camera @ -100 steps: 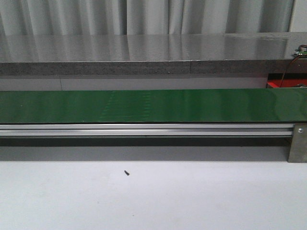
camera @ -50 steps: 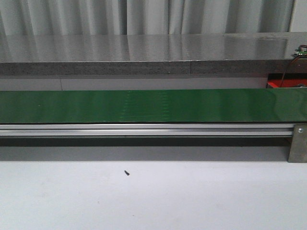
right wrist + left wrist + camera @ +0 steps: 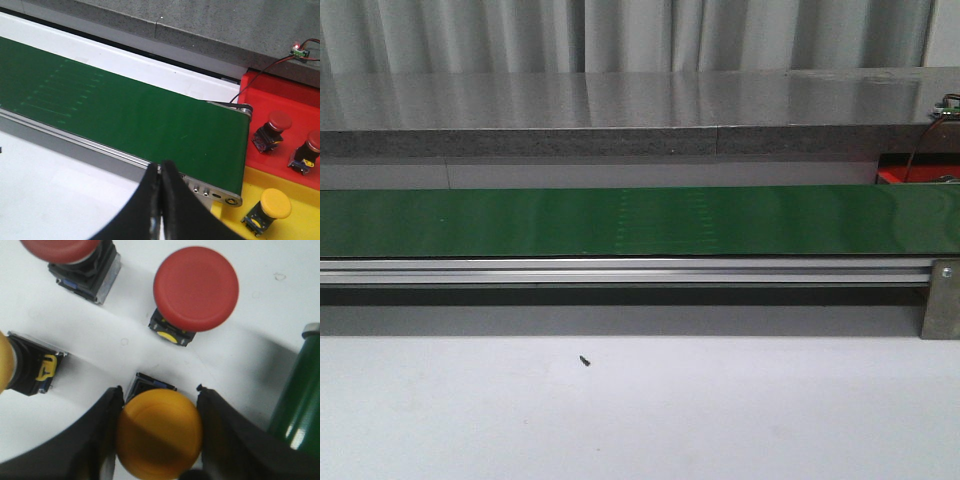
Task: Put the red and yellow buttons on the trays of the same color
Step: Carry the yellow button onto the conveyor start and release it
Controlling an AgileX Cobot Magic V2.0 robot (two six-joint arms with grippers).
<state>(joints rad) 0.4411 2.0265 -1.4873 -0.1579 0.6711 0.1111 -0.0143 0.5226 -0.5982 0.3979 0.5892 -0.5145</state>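
Now, left gripper (image 3: 159, 437) has its black fingers (image 3: 85, 440) on either side of a yellow button (image 3: 159, 437), touching the cap both sides. Nearby on the white surface: another yellow button (image 3: 25, 367) at frame edge, two red buttons (image 3: 196, 289) (image 3: 75, 255), green belt (image 3: 297, 400) end beside them. Front view: long green conveyor (image 3: 640, 220), bare, w/ aluminium rail (image 3: 620, 270). Right gripper (image 3: 161, 200) pinched closed, nothing in it, above conveyor end. Beyond it, red tray (image 3: 290, 110) w/ two red buttons (image 3: 272, 127), yellow tray (image 3: 300, 195) w/ one yellow button (image 3: 272, 207).
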